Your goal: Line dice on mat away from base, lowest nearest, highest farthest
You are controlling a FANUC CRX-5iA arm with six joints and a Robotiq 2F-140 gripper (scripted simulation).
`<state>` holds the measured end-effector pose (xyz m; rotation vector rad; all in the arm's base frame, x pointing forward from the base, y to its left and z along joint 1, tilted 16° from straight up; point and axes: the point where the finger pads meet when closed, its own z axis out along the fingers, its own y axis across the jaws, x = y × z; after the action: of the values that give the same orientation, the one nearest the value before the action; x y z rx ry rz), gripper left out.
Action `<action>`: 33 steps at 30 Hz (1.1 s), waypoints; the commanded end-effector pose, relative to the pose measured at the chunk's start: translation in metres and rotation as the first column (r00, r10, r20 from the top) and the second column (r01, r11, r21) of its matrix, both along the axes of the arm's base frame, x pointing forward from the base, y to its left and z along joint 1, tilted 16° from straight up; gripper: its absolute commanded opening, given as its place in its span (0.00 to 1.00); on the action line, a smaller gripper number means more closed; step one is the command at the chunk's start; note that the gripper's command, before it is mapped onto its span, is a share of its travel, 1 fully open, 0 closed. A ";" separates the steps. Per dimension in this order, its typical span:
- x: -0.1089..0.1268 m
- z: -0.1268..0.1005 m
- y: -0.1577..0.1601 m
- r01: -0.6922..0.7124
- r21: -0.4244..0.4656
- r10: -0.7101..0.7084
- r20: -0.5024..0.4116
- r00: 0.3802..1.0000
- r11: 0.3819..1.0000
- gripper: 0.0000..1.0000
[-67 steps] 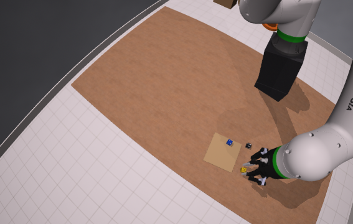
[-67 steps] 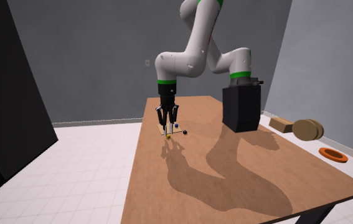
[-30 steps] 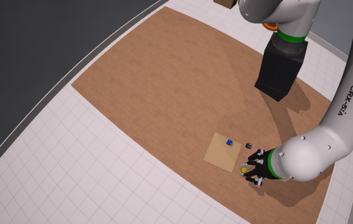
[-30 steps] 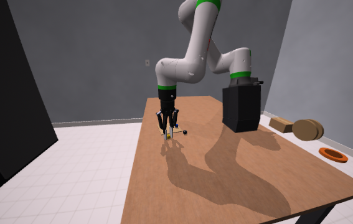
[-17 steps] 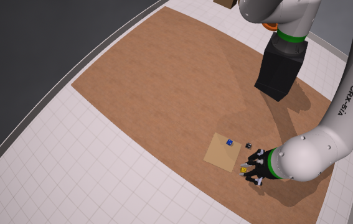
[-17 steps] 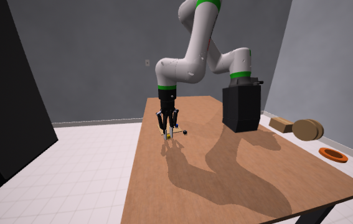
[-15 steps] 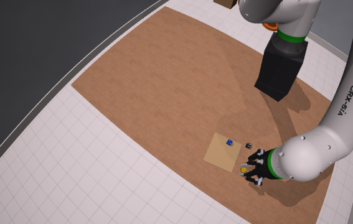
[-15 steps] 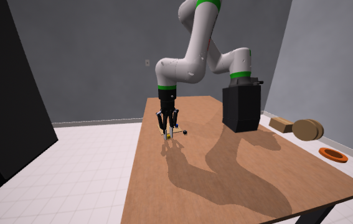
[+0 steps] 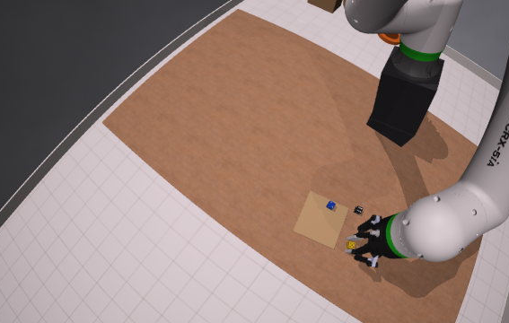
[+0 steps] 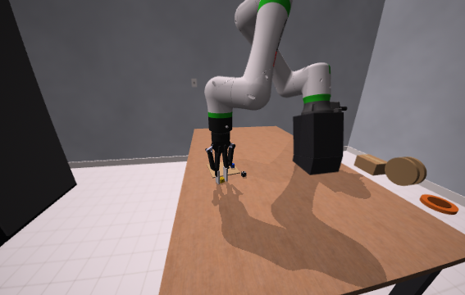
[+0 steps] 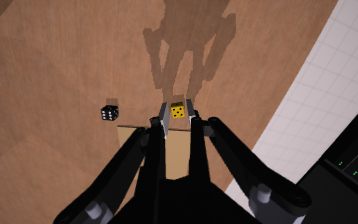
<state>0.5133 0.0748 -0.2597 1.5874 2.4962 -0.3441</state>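
Observation:
A tan square mat (image 9: 312, 224) (image 10: 234, 171) (image 11: 178, 155) lies flat on the table. A blue die (image 9: 330, 205) (image 10: 233, 165) is on the mat, near its edge on the base side; the arm hides it in the wrist view. A black die (image 9: 358, 210) (image 10: 243, 174) (image 11: 109, 113) with white pips lies off the mat, beside its edge. A yellow die (image 9: 351, 245) (image 10: 221, 179) (image 11: 177, 111) lies just off the mat, five dark pips showing upward. My gripper (image 9: 350, 245) (image 10: 221, 178) (image 11: 177, 108) is partly open, its fingertips on either side of the yellow die with small gaps.
The robot's black base (image 9: 402, 105) (image 10: 318, 143) stands on the brown table (image 9: 236, 112) (image 10: 224, 254). The table's long edge is beyond the mat and yellow die. The black die stands near the gripper's base-side finger.

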 end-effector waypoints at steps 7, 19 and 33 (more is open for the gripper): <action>0.000 0.000 0.000 0.000 0.000 0.000 0.000 1.000 1.000 0.09; 0.000 0.000 0.000 0.000 0.000 0.000 0.000 1.000 1.000 0.09; 0.000 0.000 0.000 0.000 0.000 0.000 0.000 1.000 1.000 0.09</action>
<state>0.5134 0.0748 -0.2596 1.5873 2.4962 -0.3440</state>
